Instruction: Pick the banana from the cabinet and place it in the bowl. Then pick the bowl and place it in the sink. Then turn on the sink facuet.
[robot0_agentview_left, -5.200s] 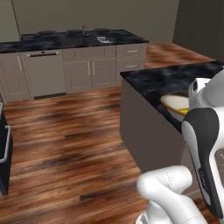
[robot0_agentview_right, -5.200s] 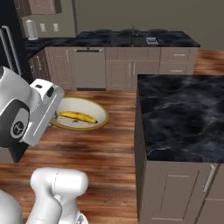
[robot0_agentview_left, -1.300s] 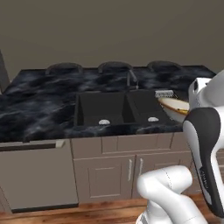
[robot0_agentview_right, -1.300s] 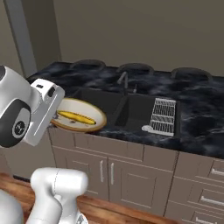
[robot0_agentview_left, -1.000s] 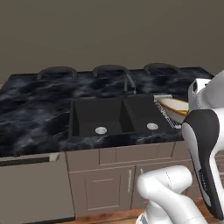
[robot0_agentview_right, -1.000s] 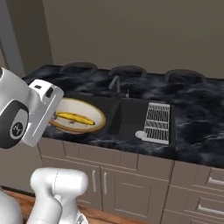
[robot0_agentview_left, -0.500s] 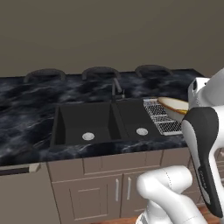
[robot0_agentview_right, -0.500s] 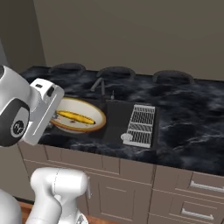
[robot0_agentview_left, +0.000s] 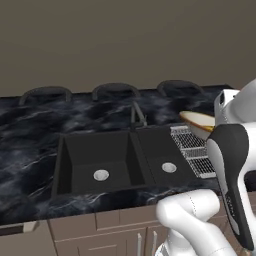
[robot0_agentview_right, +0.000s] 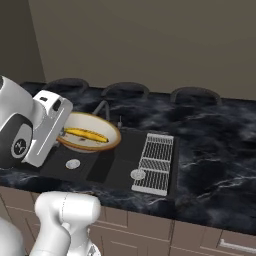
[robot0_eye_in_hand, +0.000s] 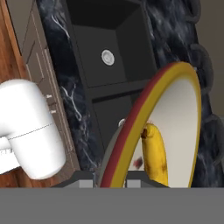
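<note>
The pincer (robot0_eye_in_hand: 111, 177) is clenched on the rim of the bowl (robot0_agentview_right: 89, 131), one fingertip on each side of the rim wall at the bottom of the hand view. The finger tips themselves are largely cut off there, so the exact contact points cannot be read with certainty.

The bowl is carried in the air, clear of the counter (robot0_agentview_right: 210, 150). In the right base view it hangs above the left part of the sink (robot0_agentview_right: 100, 162), roughly level, with its tan-orange rim toward the camera. In the left base view the bowl (robot0_agentview_left: 199, 123) appears at the right, partly hidden behind the arm, over the ribbed grey drain rack (robot0_agentview_left: 192, 150).

The banana (robot0_agentview_right: 86, 134) lies inside the bowl, across its cream-white floor. In the hand view the banana (robot0_eye_in_hand: 156, 154) rests against the inner wall just beside the gripped section of rim.

The sink (robot0_agentview_left: 117, 161) is a black double basin set in the dark marbled counter, with a round drain in each half. The sink facuet (robot0_agentview_left: 138, 114) stands at the rear edge, at the divider between the two basins, its spout angled forward. The drain rack (robot0_agentview_right: 155, 162) lies over the right end of the sink, set in from the counter edge.
</note>
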